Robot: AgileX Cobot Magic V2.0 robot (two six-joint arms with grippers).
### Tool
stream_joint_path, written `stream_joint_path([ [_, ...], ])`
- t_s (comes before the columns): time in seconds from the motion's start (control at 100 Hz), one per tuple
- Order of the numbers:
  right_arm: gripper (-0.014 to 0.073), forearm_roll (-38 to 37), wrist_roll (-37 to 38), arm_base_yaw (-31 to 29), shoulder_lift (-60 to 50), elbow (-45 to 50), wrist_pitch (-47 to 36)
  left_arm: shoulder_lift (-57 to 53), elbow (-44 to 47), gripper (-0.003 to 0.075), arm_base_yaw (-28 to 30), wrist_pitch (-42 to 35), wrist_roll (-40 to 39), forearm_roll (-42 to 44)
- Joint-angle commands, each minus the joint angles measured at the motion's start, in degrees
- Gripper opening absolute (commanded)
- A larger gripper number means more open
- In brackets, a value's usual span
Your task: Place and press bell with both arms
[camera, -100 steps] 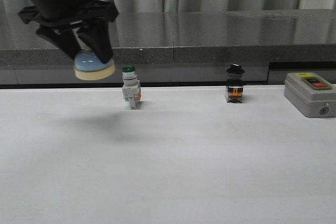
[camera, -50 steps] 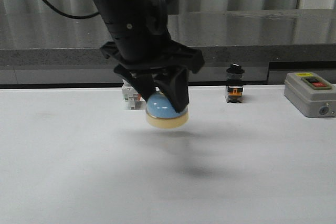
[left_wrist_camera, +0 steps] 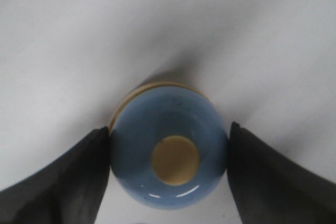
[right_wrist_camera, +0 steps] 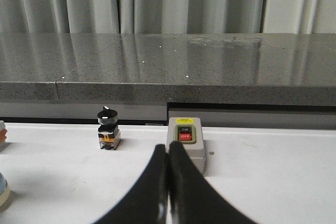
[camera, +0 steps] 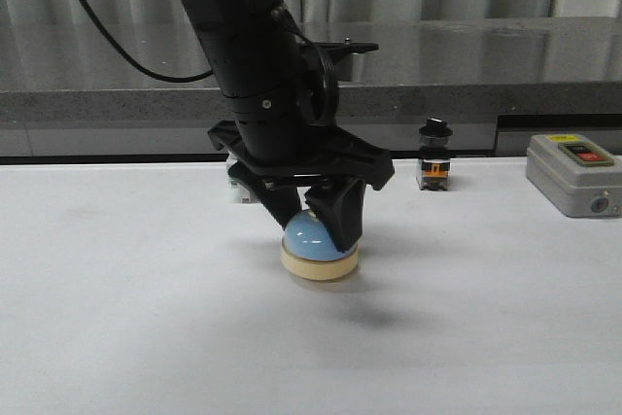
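Small light-blue dome-shaped desk bell [camera: 320, 245] with cream round base and cream button: near the middle of the white tabletop [camera: 146, 337], base at or just above the surface; contact cannot be told. From the left wrist camera the bell [left_wrist_camera: 169, 161] shows its cream button centred on the dome.

Left black two-finger gripper [camera: 313, 223]: comes down from above, its fingers [left_wrist_camera: 63, 182] opening on either side of the blue dome.

Right black two-finger gripper [right_wrist_camera: 168, 182]: seen only from its own wrist camera, finger tips pressed together with nothing between them.

Grey box with red button [camera: 573, 174]: at three o'clock from the bell, well apart, by the front view's right edge; in the right wrist view the box [right_wrist_camera: 185, 148] sits just beyond the finger tips.

Black-knobbed small switch [camera: 434, 155]: at about two o'clock from the bell, toward the back of the table.

White switch body [camera: 236, 180]: at about eleven o'clock, mostly hidden behind the left arm.
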Motion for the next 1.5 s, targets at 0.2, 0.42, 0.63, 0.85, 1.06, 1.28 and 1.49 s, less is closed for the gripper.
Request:
stream_joint_path([
  [0.2,-0.007,-0.54,-0.11,-0.05,-1.09,-0.83,-4.98,-3.2,-1.77,0.0539,0.03,-2.0,0.12,-0.88],
  [0.42,-0.007,-0.54,-0.11,-0.05,-1.09,-0.83,-4.98,-4.11,-2.6,0.0533,0.03,-2.52,0.12,-0.88],
  [0.63,-0.007,-0.54,-0.11,-0.05,-1.09,-0.83,-4.98,-8.38,-2.6,0.026,0.72,-3.9,-0.66,-0.88],
  [0.85,-0.007,-0.54,-0.11,-0.05,-1.09,-0.83,-4.98,-13.07,-2.5,-0.002,3.68,-3.55,-1.96,-0.88],
  [1.06,-0.007,-0.54,-0.11,-0.05,-1.09,-0.83,-4.98,-18.46,0.38,-0.002,9.47,-3.76,-1.96,-0.88],
  [1.28,-0.007,-0.54,-0.11,-0.05,-1.09,-0.83,-4.98,-26.47,9.61,-0.002,18.15,-6.87,-2.06,-1.1],
  [1.49,-0.007,-0.54,-0.11,-0.05,-1.09,-0.83,-4.98,-36.34,21.3,-0.002,26.05,-10.91,-2.06,-1.4],
])
